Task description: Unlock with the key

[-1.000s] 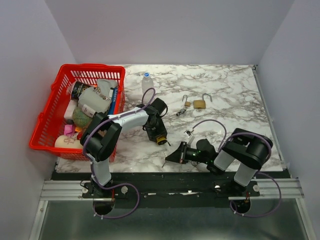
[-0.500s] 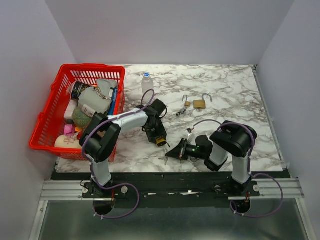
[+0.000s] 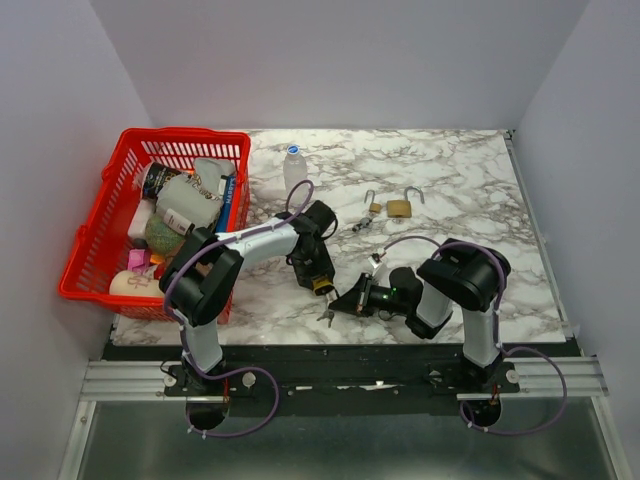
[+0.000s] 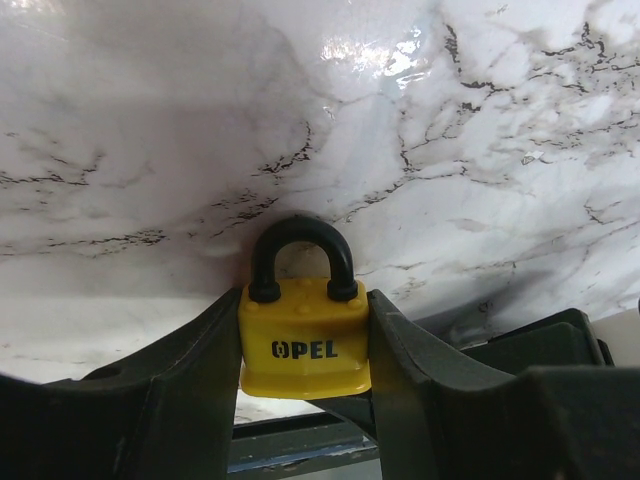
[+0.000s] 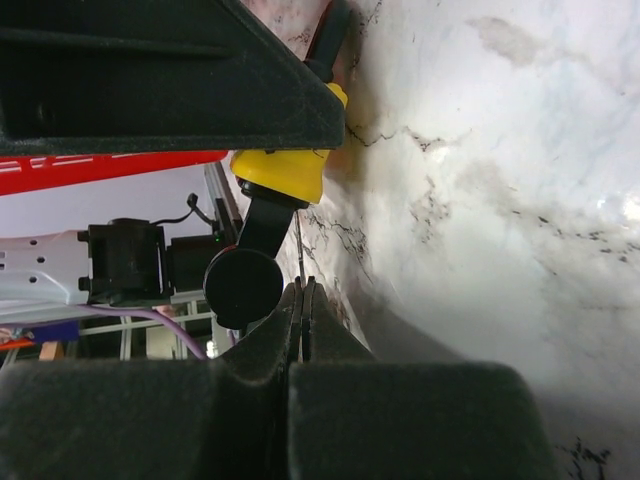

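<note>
Looking down from the top view, the left jaws reach to the middle of the bench (image 3: pixel 450 170) and pinch a yellow padlock (image 3: pixel 322 285), offered toward the right arm, seemingly so that its keyway faces that side; the right jaws lie low over the marble just beside it, pointing at it; a brass padlock (image 3: pixel 399 208) with its shackle swung open, a smaller lock (image 3: pixel 372 205) and a loose bunch of keys (image 3: pixel 361 226) lie well apart behind, and a red basket (image 3: pixel 185 133) of oddments stands at the left with a bottle (image 3: pixel 294 165) near it; from the left wrist, two black fingers (image 4: pixel 190 370) clamp the padlock's flat sides, its black shackle (image 4: pixel 301 240) closed and pointing away toward the marble, a grip that should brace the body against a twist; from the right wrist, the jaws are pressed together, tips just beside a key (image 5: pixel 243 286) with a round black head whose stem runs into the padlock's underside, so it looks seated; a thin sliver rises from the tips, and whether it is pinched cannot be told; turning the key appears to be the step in hand.
</note>
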{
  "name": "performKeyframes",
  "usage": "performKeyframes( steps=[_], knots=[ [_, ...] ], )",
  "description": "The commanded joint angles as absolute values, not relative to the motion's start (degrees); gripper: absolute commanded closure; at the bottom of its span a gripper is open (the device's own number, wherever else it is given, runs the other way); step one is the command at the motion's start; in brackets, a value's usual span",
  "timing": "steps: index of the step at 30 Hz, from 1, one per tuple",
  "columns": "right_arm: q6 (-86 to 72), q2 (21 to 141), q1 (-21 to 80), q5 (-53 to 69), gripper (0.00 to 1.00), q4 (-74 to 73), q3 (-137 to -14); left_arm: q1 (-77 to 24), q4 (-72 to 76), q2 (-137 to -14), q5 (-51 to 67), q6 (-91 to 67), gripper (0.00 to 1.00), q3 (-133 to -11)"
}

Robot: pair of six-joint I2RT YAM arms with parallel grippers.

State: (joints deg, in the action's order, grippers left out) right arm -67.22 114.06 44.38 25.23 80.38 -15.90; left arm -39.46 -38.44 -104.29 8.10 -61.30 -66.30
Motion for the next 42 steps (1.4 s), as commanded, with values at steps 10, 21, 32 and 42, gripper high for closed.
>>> performKeyframes(
  steps=[10,21,32,42],
  knots=[
    [-60.1,118.5,44.0,24.6,0.99,90.7,-15.4,-41.1,-40.5,-107.3,9.1,-61.7,1.0,-64.7],
    [-59.9,118.9,44.3,24.9,0.99,91.1,-14.4,-41.0,-41.0,-108.8,9.1,-61.3,1.0,-67.0],
    [-60.8,118.8,44.8,24.9,0.99,89.7,-13.7,-40.0,-41.5,-109.2,8.7,-61.1,1.0,-68.4],
    [-62.0,118.8,45.4,24.6,0.99,90.0,-12.0,-37.9,-42.1,-108.6,8.3,-60.6,1.0,-70.1]
  ],
)
